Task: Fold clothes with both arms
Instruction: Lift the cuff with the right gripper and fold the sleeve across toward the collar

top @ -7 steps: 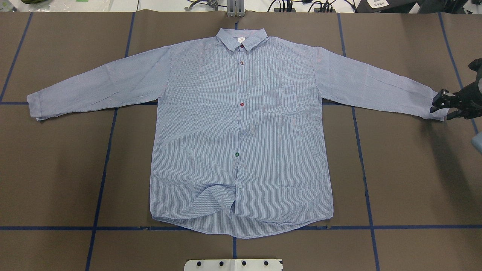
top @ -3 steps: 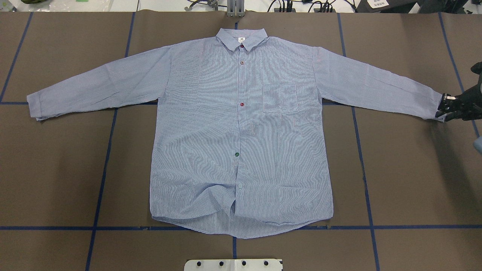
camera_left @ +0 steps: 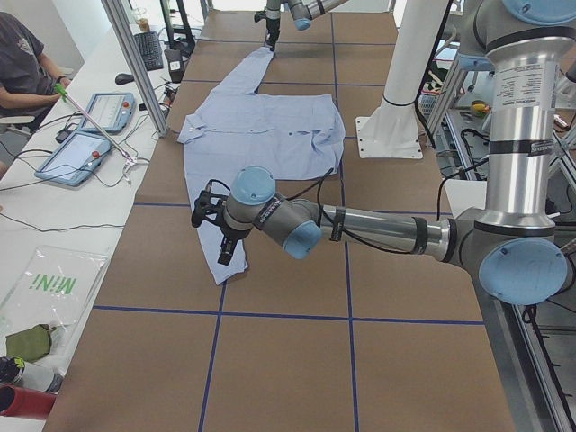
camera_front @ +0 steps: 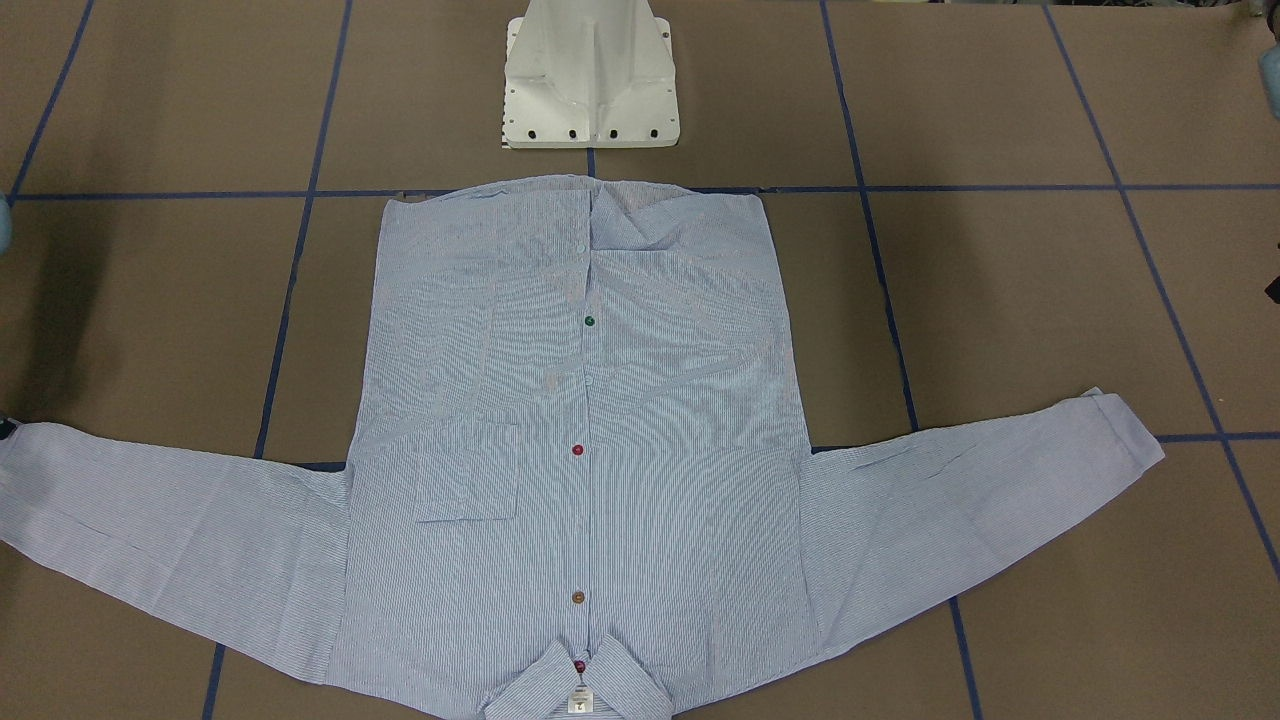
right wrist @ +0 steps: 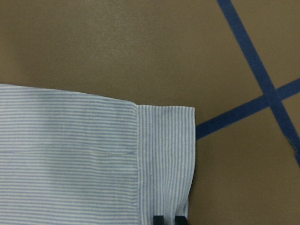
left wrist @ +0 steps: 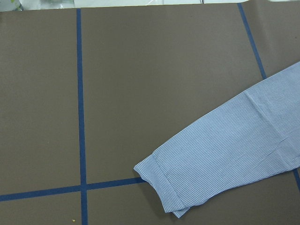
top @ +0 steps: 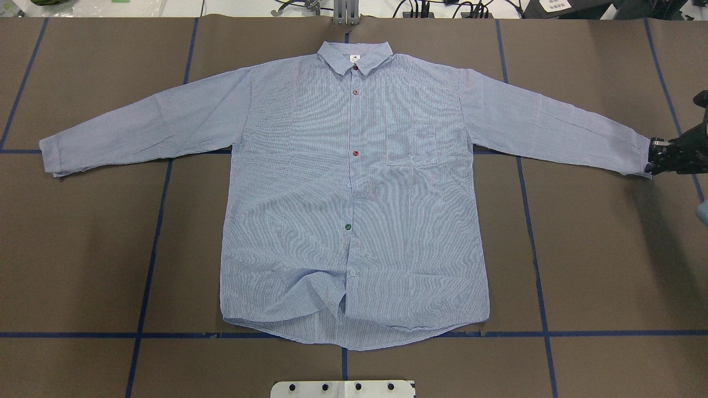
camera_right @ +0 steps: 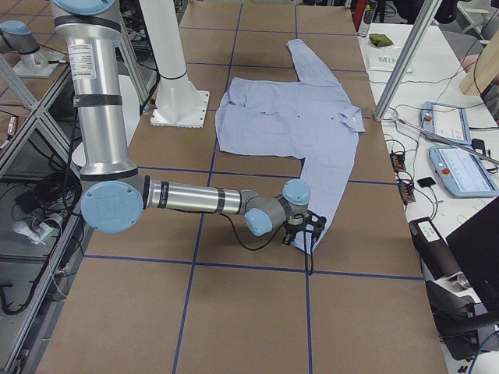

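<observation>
— Which step of the fold is the robot on?
— The first, it seems. The shirt (top: 354, 193) lies flat on the counter (top: 597, 249), spreading away from the right pincer (top: 654, 159), whose tips are pinched on the sleeve's cuff.
— And the left pincer (camera_left: 205, 209)?
— It hovers above the other cuff (left wrist: 161, 187); it is wide open. It probably needs to descend and grip before both sleeves go inward.

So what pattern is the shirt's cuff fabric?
Fine blue-and-white stripes; cuff shows best in the right wrist view.
</observation>
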